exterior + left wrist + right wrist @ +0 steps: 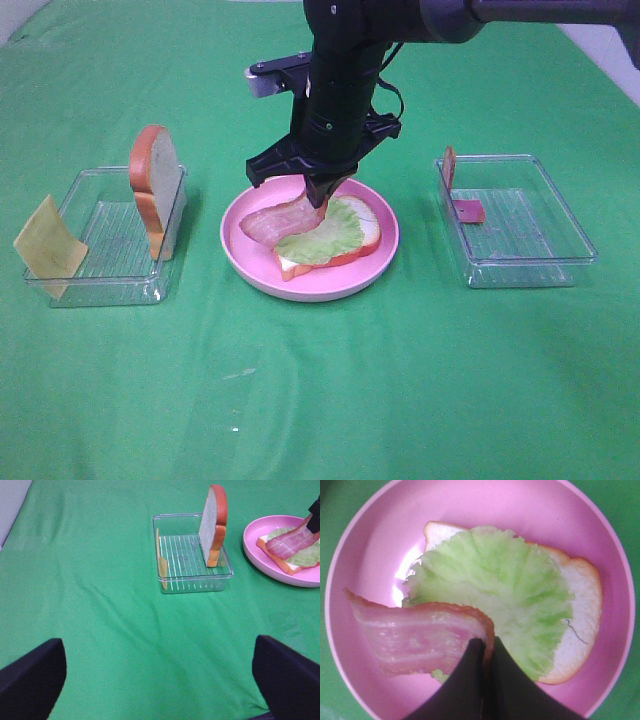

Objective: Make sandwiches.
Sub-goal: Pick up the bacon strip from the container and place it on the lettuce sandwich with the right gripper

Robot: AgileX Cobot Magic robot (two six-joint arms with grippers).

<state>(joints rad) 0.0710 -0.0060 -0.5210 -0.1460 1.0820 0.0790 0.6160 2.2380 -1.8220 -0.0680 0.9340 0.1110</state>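
as the scene is read from the left, the left tray (100,292) is met first, with the cheese square (48,250) leant on edge at its outer end and the second bread slice (153,185) stood upright at its inner end, crust uppermost. the left gripper (160,672) is shown only in its wrist view, jaws spread wide with nothing between them, well apart from that tray. on the pink plate (245,262) at centre, the first bread slice (368,228) is laid flat with the lettuce leaf (322,236) over it. a bacon strip (275,222) is pinched at one end by the right gripper (320,192), whose jaws are pressed together on it. its long axis is set across the plate, the held end lifted over the lettuce and the free end pointed left, past the bread. the strip is judged light and limp, since it is bent at the pinch, so an end grip is suited. in the right tray (530,272) a spare bacon strip (449,168) is propped on edge against the wall nearest the plate.
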